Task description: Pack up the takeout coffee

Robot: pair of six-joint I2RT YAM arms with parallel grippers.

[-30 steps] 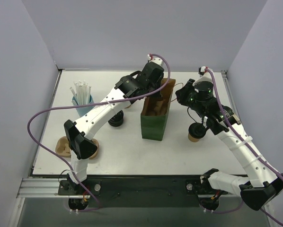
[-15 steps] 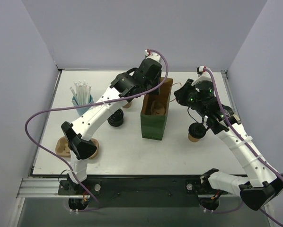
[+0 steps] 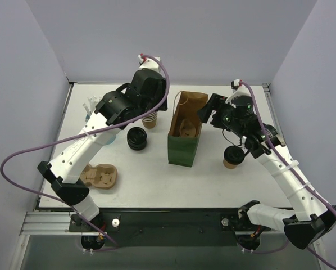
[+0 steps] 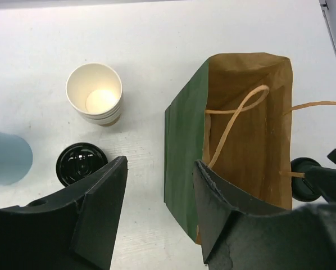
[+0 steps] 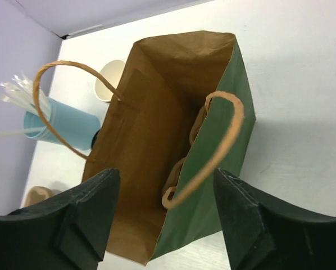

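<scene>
Currently takeout coffee [image 3: 234, 155] upright, lid up, right of bag [image 3: 183, 149]; left tool [image 4: 159, 164], right tool [image 5: 167, 175] both apart, empty

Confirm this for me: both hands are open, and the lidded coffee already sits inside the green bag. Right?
Not quite. The takeout coffee is not inside the green bag. It stands on the table just to the bag's right, as the top external view shows. The rest holds: the left hand and the right hand are both open and hold nothing.
</scene>
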